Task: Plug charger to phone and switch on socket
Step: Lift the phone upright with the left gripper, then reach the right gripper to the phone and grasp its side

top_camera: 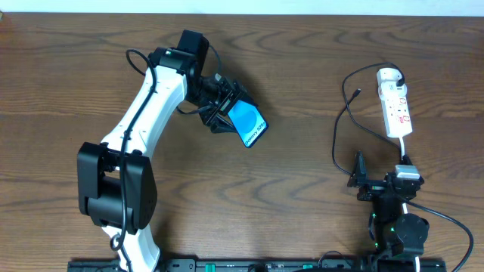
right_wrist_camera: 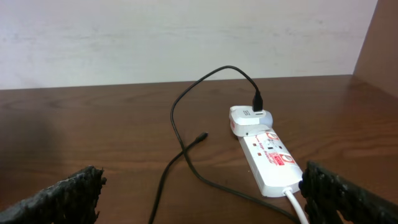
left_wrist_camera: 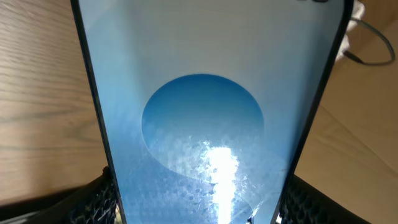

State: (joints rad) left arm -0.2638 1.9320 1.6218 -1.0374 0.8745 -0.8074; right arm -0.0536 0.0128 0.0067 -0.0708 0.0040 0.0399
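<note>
My left gripper (top_camera: pixel 227 113) is shut on the phone (top_camera: pixel 249 125), holding it lifted and tilted over the table's middle. Its cyan-blue screen fills the left wrist view (left_wrist_camera: pixel 205 118), clamped between both fingers at the bottom edge. The white socket (top_camera: pixel 395 104) lies at the far right; it also shows in the right wrist view (right_wrist_camera: pixel 268 160). The charger's black cable (top_camera: pixel 338 136) loops from the white adapter (top_camera: pixel 389 75) at the strip's far end, and its plug tip (top_camera: pixel 356 93) lies loose on the table, seen too in the right wrist view (right_wrist_camera: pixel 200 137). My right gripper (top_camera: pixel 370 181) is open and empty, just in front of the strip.
The strip's thick white cord (right_wrist_camera: pixel 295 202) runs toward my right gripper. A pale wall (right_wrist_camera: pixel 186 37) stands beyond the table's far edge. The left arm (top_camera: pixel 144 121) reaches across the left half of the table.
</note>
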